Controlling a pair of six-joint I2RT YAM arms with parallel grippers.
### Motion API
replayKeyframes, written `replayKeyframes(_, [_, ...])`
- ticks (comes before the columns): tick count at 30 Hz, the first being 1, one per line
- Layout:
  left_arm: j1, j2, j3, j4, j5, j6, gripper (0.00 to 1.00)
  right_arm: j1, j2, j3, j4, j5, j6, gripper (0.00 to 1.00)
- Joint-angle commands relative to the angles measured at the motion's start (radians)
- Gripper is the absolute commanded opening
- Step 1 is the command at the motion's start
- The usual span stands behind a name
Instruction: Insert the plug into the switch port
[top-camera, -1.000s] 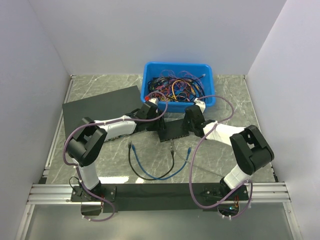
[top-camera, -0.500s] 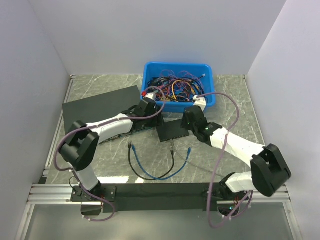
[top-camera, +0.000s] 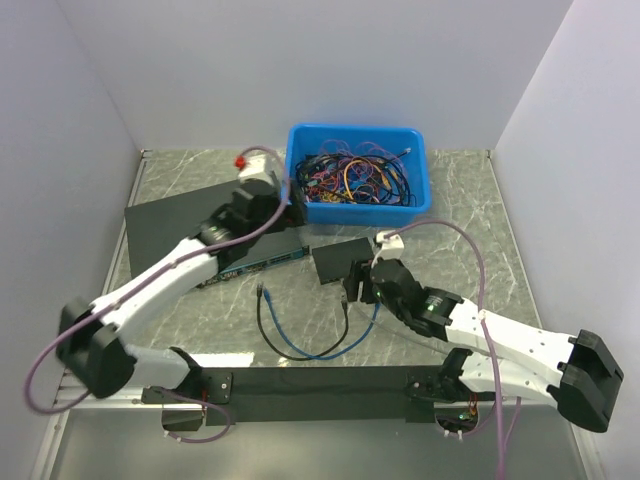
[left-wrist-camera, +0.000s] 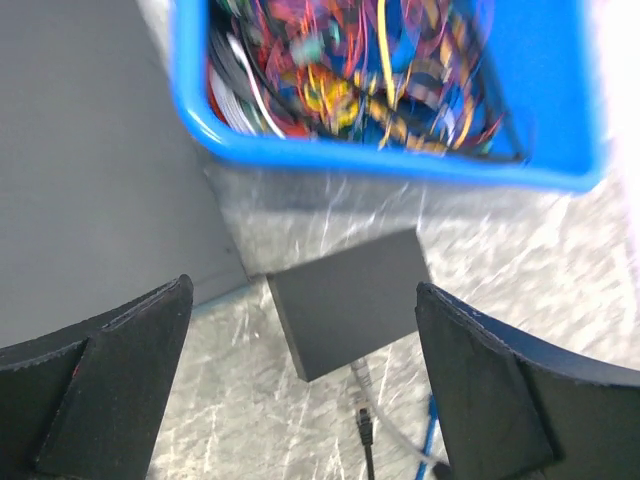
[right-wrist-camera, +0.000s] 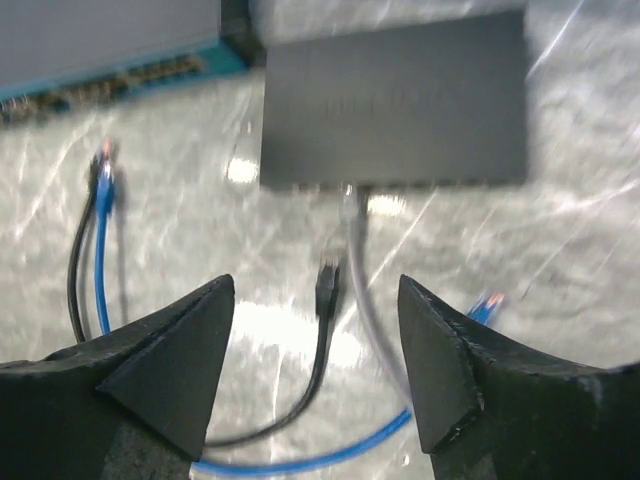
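Note:
The small black switch box (top-camera: 338, 262) lies mid-table, also in the left wrist view (left-wrist-camera: 350, 300) and the right wrist view (right-wrist-camera: 395, 100). Its port edge (right-wrist-camera: 430, 186) faces the arms, with single ports too blurred to make out. A pale grey cable (right-wrist-camera: 356, 250) runs into that edge. The blue cable (top-camera: 318, 352) loops on the table. One plug (right-wrist-camera: 487, 304) lies free to the right, the other end (right-wrist-camera: 103, 165) to the left. My left gripper (top-camera: 272, 210) hangs open, high and back-left of the switch. My right gripper (top-camera: 358, 285) is open, just in front of it.
A blue bin (top-camera: 415, 200) full of tangled coloured cables stands behind the switch. A wide black unit (top-camera: 205, 215) with a blue front strip (right-wrist-camera: 120, 75) lies to the left. A loose black cable's connector (right-wrist-camera: 327, 278) rests just before the switch edge.
Both grippers have opened wider and drawn away from the switch. The left arm swung up and back-left towards the bin's corner. The right arm pulled back towards the near edge.

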Motion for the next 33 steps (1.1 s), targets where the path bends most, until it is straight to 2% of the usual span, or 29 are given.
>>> replayKeyframes(1, [0.061,-0.128,-0.068,0.035,-0.012,-0.014,0.99,0.034,-0.035,-0.043,-0.019,-0.017,0.046,0.74])
replayKeyframes(4, [0.078,-0.182,-0.082,0.020,-0.036,0.038,0.99,0.069,-0.028,-0.066,-0.033,-0.015,0.067,0.74])
replayKeyframes(12, [0.079,-0.262,-0.159,-0.090,-0.213,0.114,0.99,0.146,0.090,-0.086,0.028,-0.034,0.141,0.61])
replayKeyframes(17, [0.079,-0.339,-0.226,-0.072,-0.202,0.098,0.99,0.169,0.232,-0.026,0.025,-0.008,0.170,0.56])
replayKeyframes(22, [0.081,-0.343,-0.217,-0.064,-0.207,0.100,0.99,0.170,0.356,0.052,-0.031,0.035,0.208,0.49])
replayKeyframes(28, [0.081,-0.324,-0.211,-0.066,-0.196,0.098,0.99,0.172,0.443,0.090,-0.035,0.026,0.222,0.42])
replayKeyframes(33, [0.081,-0.340,-0.223,-0.063,-0.202,0.089,0.99,0.172,0.479,0.089,-0.019,0.013,0.227,0.41])
